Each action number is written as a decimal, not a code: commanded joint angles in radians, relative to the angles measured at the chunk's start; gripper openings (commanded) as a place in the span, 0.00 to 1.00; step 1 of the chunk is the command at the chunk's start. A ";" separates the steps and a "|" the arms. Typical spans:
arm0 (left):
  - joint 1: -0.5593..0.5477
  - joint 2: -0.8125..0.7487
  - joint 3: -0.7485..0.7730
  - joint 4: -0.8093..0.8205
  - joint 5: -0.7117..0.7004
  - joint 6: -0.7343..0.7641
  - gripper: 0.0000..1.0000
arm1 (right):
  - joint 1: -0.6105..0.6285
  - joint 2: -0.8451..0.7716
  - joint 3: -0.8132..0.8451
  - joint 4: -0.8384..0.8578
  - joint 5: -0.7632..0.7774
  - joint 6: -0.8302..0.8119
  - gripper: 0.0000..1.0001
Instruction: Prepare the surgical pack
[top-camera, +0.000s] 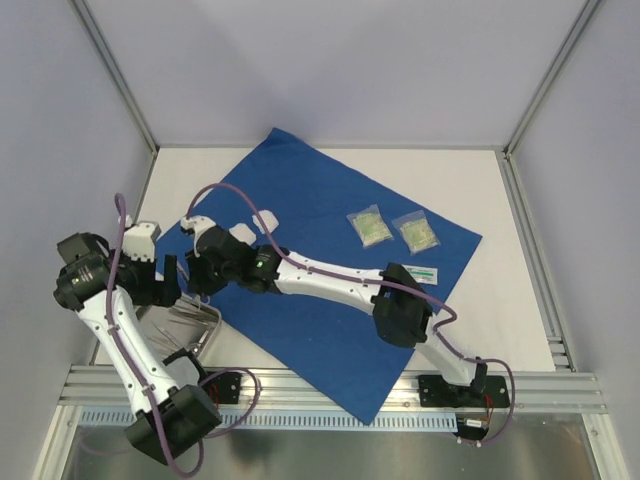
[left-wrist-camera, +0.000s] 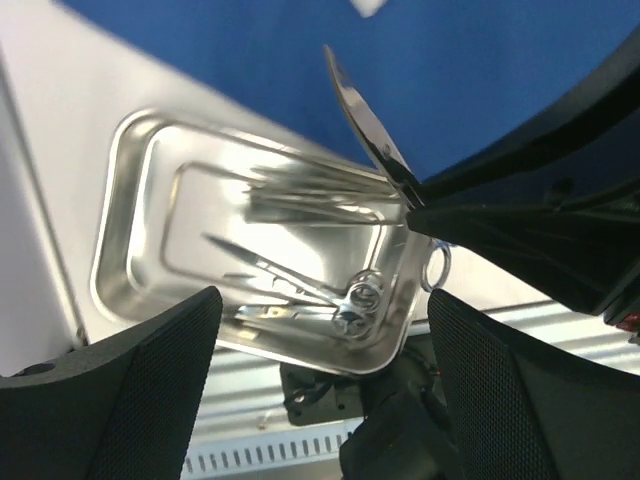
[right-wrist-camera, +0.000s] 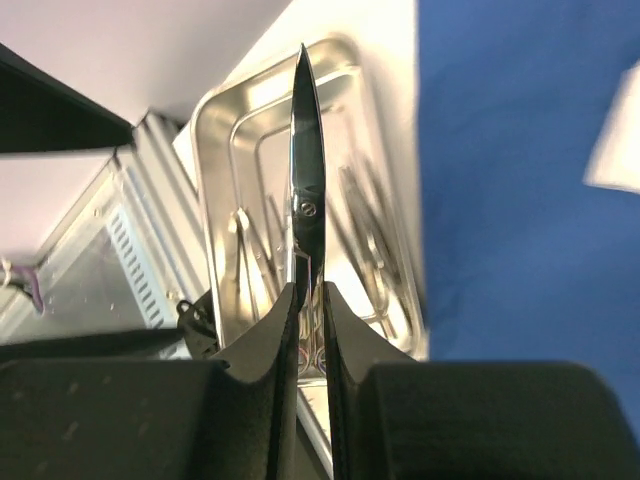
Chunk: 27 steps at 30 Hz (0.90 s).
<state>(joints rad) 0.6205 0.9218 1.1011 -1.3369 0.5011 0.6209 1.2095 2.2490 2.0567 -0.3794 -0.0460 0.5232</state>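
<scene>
One large royal-blue fabric drape (top-camera: 320, 200) lies flat on the white table (top-camera: 500, 300), two small clear packets (top-camera: 368, 226) (top-camera: 418, 233) on it. One shiny rectangular steel tray (left-wrist-camera: 130, 200) of instruments (left-wrist-camera: 290, 280) stands near its left edge. The right gripper (right-wrist-camera: 310, 300) clamps one pair of steel scissors (right-wrist-camera: 305, 180) over the tray; the left gripper (left-wrist-camera: 320, 305) gapes, empty.

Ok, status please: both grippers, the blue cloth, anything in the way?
Left gripper jaws open, by tray. Right gripper shut on scissors. Blue cloth spread flat, two packets on it. Right arm lies across cloth.
</scene>
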 joint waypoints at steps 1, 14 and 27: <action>0.143 -0.026 -0.020 -0.022 -0.078 0.066 0.93 | 0.030 0.075 0.088 -0.049 -0.127 0.009 0.00; 0.690 0.054 -0.184 -0.035 -0.001 0.382 0.91 | 0.097 0.357 0.390 -0.250 -0.241 -0.157 0.00; 0.691 -0.037 -0.221 0.028 -0.032 0.379 0.93 | 0.154 0.400 0.396 -0.262 -0.124 -0.167 0.02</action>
<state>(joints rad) 1.3025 0.8959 0.8742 -1.3262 0.4606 0.9615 1.3537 2.6472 2.4256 -0.6117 -0.1890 0.3618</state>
